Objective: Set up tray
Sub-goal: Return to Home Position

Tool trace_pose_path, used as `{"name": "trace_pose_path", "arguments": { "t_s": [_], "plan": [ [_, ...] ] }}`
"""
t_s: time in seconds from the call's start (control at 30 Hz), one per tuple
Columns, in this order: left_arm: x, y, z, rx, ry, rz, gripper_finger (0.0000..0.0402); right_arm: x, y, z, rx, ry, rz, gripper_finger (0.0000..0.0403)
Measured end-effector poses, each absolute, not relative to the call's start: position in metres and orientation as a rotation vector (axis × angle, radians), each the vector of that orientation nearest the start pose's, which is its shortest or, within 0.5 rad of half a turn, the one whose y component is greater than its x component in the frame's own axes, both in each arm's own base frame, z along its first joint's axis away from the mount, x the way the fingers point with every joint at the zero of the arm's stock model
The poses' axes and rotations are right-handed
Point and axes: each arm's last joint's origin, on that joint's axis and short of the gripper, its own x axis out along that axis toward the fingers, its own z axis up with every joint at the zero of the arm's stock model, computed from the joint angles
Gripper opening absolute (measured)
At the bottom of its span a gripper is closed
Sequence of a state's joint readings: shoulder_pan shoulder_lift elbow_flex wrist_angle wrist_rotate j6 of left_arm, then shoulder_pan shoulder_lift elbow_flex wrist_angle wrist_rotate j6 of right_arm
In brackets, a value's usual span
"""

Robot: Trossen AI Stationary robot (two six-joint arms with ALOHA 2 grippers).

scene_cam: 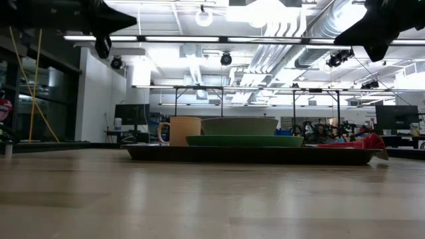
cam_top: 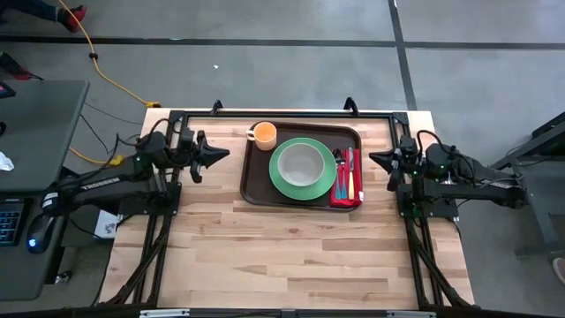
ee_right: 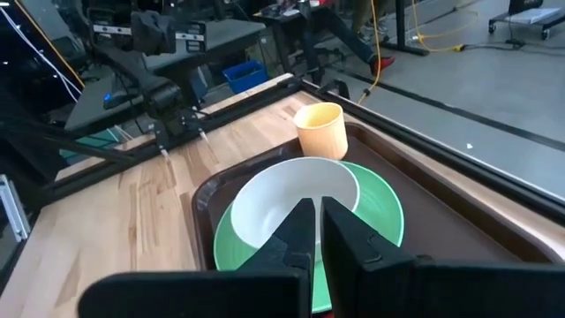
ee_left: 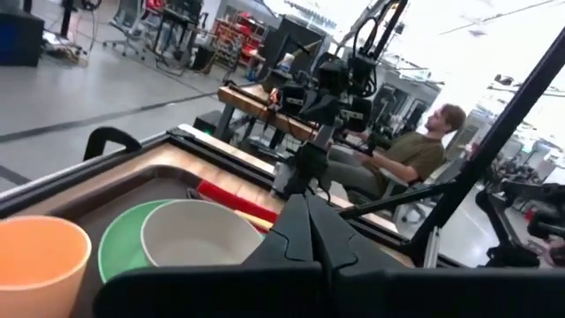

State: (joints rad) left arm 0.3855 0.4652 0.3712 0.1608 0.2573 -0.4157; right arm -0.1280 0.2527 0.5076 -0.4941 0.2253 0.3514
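- The tray [cam_top: 258, 181] is found at the far-centre of the table [cam_top: 291, 256]. In the high view its long axis runs 9 to 3 o'clock.
- Load as seen from above:
  - An orange cup [cam_top: 263, 134] at the tray's 11 o'clock corner.
  - A green plate [cam_top: 281, 181] with a pale bowl [cam_top: 303, 161] on it at centre.
  - A red napkin [cam_top: 345, 200] along the 3 o'clock end, with a blue fork [cam_top: 340, 181] and a yellow knife [cam_top: 355, 184] laid on it, both lying 12 to 6.
- The left gripper [cam_top: 224, 155] is held just off the tray's 9 o'clock short side, apart from the rim and pointed toward 3. Its fingers [ee_left: 296, 231] are pressed to a single point and nothing is gripped.
- The right gripper [cam_top: 373, 160] is held just off the 3 o'clock short side, apart from the rim and pointed toward 9. Only a thin slit is seen between its fingers [ee_right: 346, 231], and nothing is held.
- In the low view both grippers are seen well above the tray, and no contact is noted.
- Key relation: the tray lies straight ahead of each pair of fingertips, on the line of its own long axis. Neither arm can be called clearly nearer.
- Judgement: the setting looks complete. A retreat would be best drawn straight back, the left toward 9 and the right toward 3, so the rim and silverware are not brushed.
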Motion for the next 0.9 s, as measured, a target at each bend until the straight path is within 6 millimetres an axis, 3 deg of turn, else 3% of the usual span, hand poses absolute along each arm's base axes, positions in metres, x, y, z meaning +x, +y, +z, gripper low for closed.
{"name": "trace_pose_path", "arguments": {
  "t_s": [0.3, 0.5, 0.67, 0.9],
  "plan": [
    [0.120, 0.040, 0.259, -0.396, -0.010, 0.196, 0.0050, 0.080, -0.017, 0.268, 0.315, 0.143, -0.397, 0.0000],
    [0.123, 0.031, 0.256, -0.343, 0.005, 0.200, 0.0029, 0.096, -0.018, 0.241, 0.310, 0.055, -0.349, 0.0000],
    [0.125, 0.024, 0.239, -0.341, 0.008, 0.203, 0.0012, 0.099, -0.018, 0.227, 0.356, 0.068, -0.338, 0.0000],
    [0.126, 0.017, 0.217, -0.353, 0.016, 0.236, 0.0049, 0.097, -0.018, 0.227, 0.330, 0.070, -0.337, 0.0000]
  ]
}}
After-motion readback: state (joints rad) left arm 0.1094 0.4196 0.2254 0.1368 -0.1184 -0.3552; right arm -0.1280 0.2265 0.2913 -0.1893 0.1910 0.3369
